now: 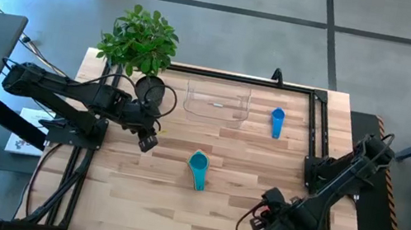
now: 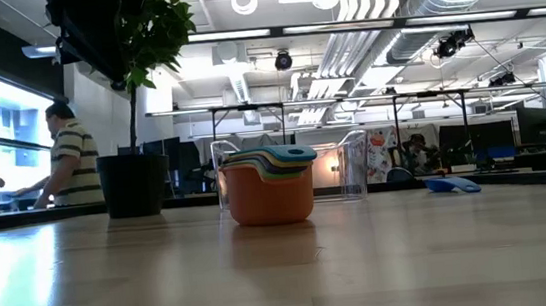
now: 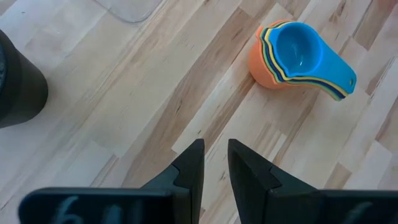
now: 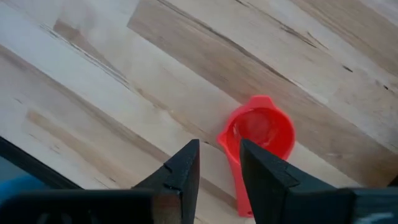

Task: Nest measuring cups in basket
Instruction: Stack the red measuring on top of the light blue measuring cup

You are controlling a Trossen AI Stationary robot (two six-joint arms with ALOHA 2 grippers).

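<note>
A nested stack of measuring cups (image 1: 198, 166), orange at the bottom and teal on top, rests on its base mid-table; it also shows in the low view (image 2: 268, 186) and the left wrist view (image 3: 292, 56). A blue cup (image 1: 276, 121) lies alone, right of the clear basket (image 1: 217, 103). My left gripper (image 1: 148, 140) hovers slightly open, left of the stack. My right gripper (image 1: 272, 218) is near the table's near right corner, slightly open above a red cup (image 4: 260, 134), whose handle (image 4: 235, 177) runs between the fingertips. The high view hides the red cup.
A dark plant pot (image 1: 149, 89) with a leafy plant (image 1: 139, 39) stands at the far left, beside the basket. A black frame (image 1: 317, 125) edges the table. Bare wood lies between the stack and my right gripper. A person (image 2: 71, 157) sits beyond the table.
</note>
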